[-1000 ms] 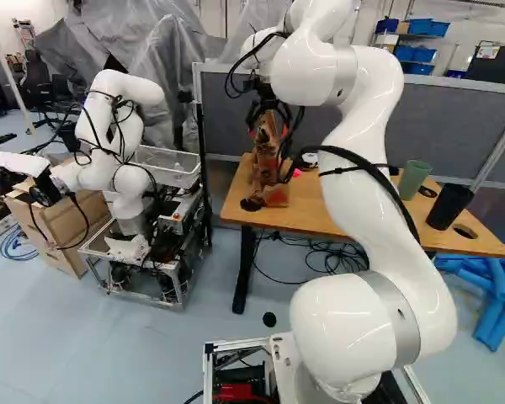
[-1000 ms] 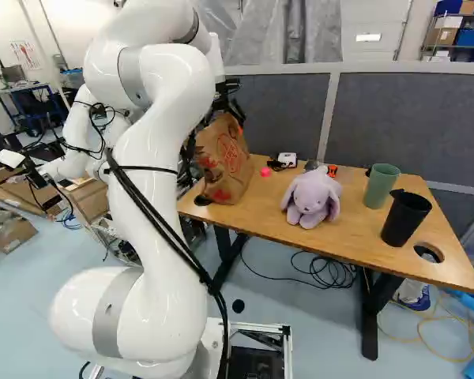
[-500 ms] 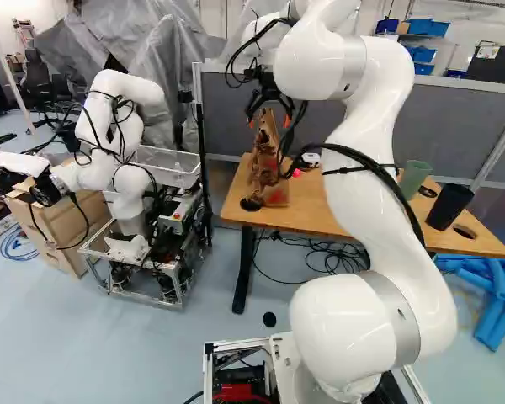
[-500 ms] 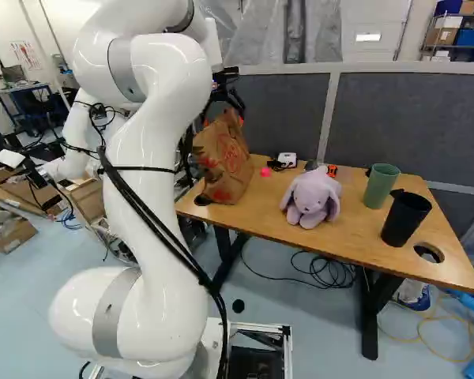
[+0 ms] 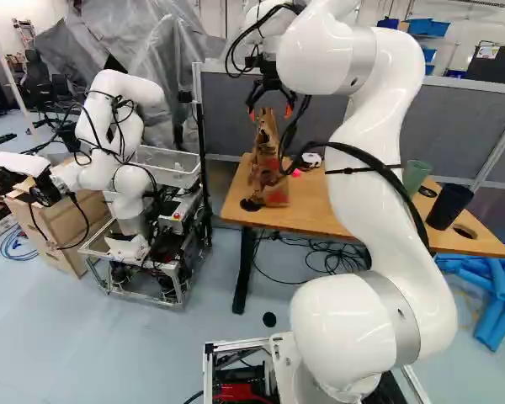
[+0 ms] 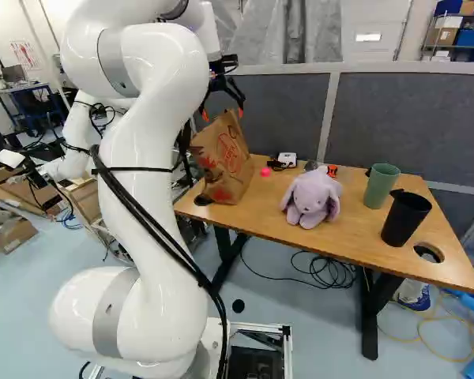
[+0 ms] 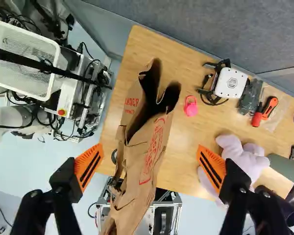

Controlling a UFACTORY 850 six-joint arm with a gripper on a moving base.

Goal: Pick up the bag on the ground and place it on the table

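I take twelve o'clock as straight ahead of the base. The arm [image 5: 362, 194] rises from the foot of the views and bends over the table [image 6: 272, 221], which lies from twelve to one. At ten o'clock is another robot [image 5: 130, 164].

The bag [image 6: 225, 162], of brown paper, stands upright at the nine o'clock end of the table. Its long axis goes up and down. The open mouth points up to the claw [image 5: 270, 112], and seems to run, as far as its crumpled rim lets me judge, about from twelve to six across the table. The printed face looks toward four or five o'clock.

The claw is wide open, just above the bag, and has hold of nothing. In the wrist view the bag is between the orange pads [image 7: 90, 164], which are apart from it.

With the toy [image 6: 310, 196] as clock centre in the right base view, the bag is at ten, the black cup [image 6: 405, 217] between three and four, the green cup [image 6: 381, 185] at three, the white box [image 6: 287, 158] at eleven, the orange tool [image 7: 271, 106] at one and the pink thing [image 7: 190, 106] at ten, nearer than the bag.
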